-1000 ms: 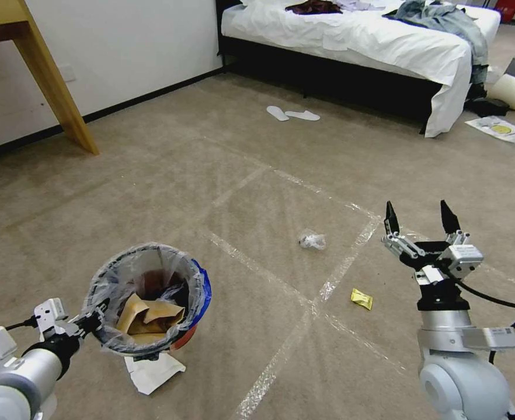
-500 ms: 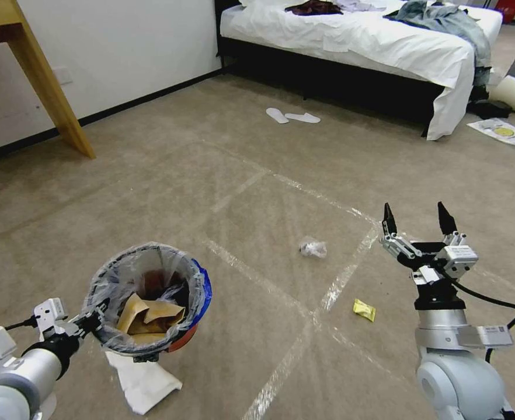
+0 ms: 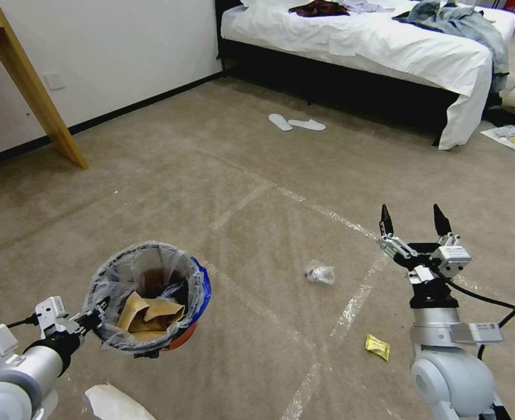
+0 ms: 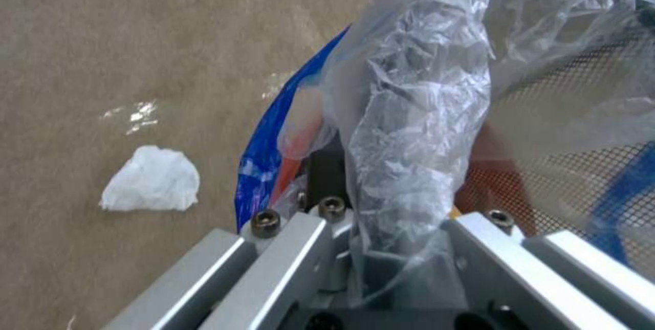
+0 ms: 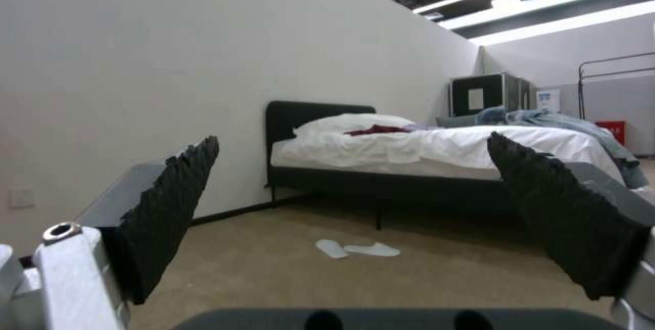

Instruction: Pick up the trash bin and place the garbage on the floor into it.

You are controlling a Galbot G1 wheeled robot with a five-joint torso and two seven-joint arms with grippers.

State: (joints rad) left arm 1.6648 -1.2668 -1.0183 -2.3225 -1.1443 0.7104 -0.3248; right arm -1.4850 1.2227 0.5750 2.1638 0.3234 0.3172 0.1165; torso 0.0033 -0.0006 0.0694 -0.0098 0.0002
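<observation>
Ahead, left fingers point(image 3: 97, 312) clamp trash bin point(image 3: 148, 303); right fingers point(image 3: 413, 217) apart to the right of plastic wad point(image 3: 320, 273).

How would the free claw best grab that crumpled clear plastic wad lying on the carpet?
Probably from straight above, pinching across its bunched middle. The clear plastic wad is a low, loose lump lying flat on the carpet, with no handle or edge to hook. The right gripper, open and pointing up, would have to tip downward first.
</observation>
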